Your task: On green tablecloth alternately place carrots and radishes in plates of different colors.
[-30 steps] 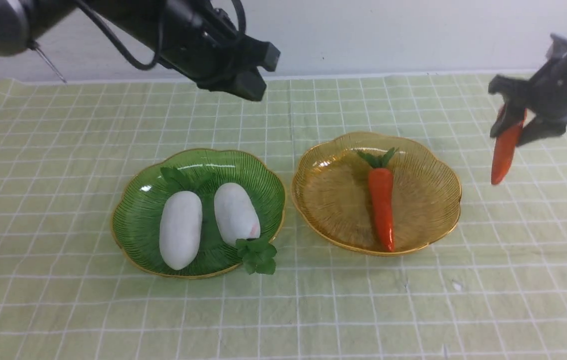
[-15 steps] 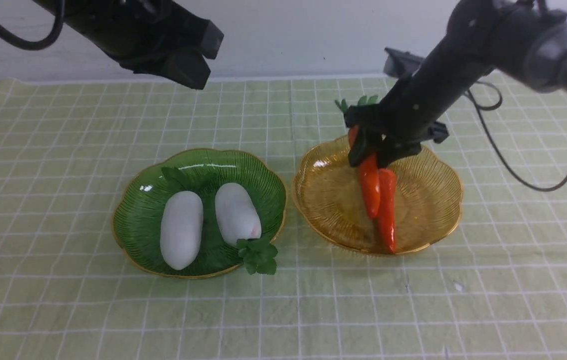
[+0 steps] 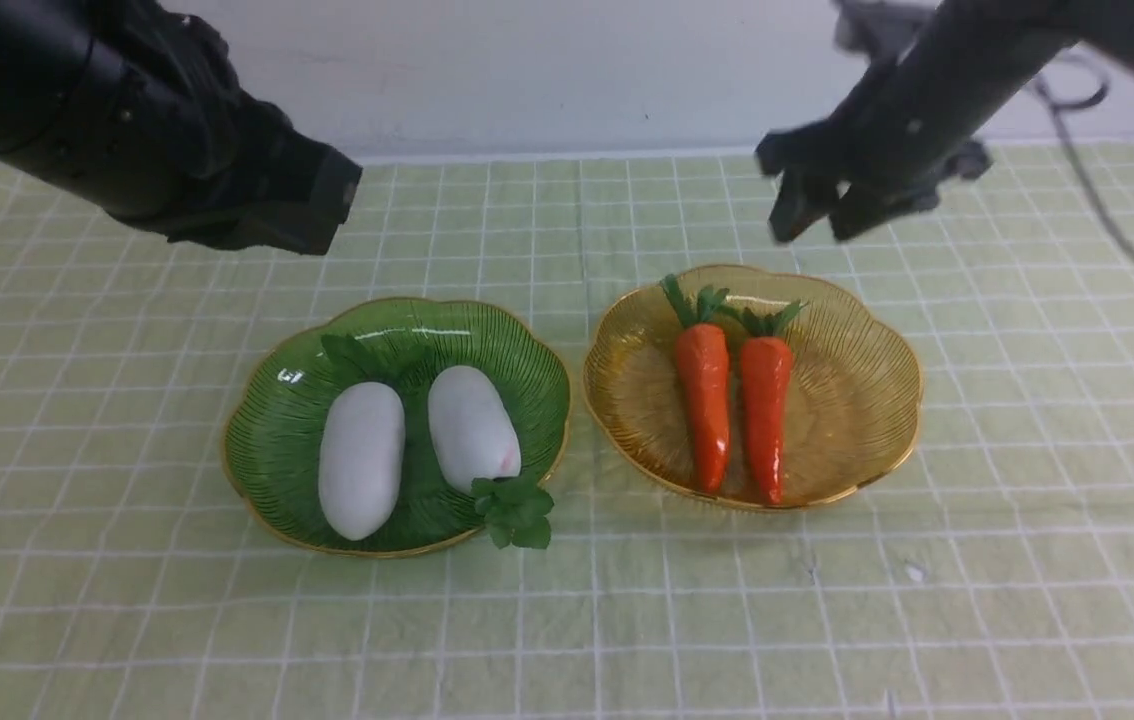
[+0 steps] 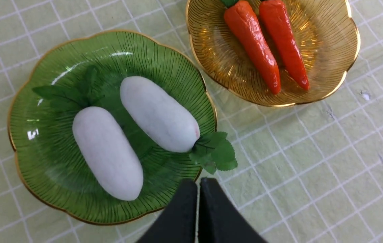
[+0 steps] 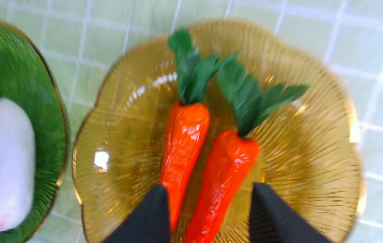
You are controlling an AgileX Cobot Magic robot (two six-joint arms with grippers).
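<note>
Two white radishes [image 3: 361,458] [image 3: 472,427] lie side by side in the dark green plate [image 3: 279,440]. Two orange carrots [image 3: 705,400] [image 3: 765,405] lie side by side in the amber plate [image 3: 857,400]. Both plates rest on the green tablecloth [image 3: 1027,560]. My right gripper [image 3: 812,215] is open and empty, raised above the far edge of the amber plate; in the right wrist view [image 5: 208,192] its jaws stand apart over the carrots [image 5: 183,141]. My left gripper [image 4: 198,184] is shut and empty, high above the green plate [image 4: 29,141]; in the front view its fingertips are hidden.
The pale wall runs along the far edge of the cloth. A leafy radish tuft [image 3: 517,512] hangs over the green plate's near rim.
My right gripper has let go of the second carrot, which now lies in the amber plate, and has lifted up and back. My left arm has drawn back to the left.
</note>
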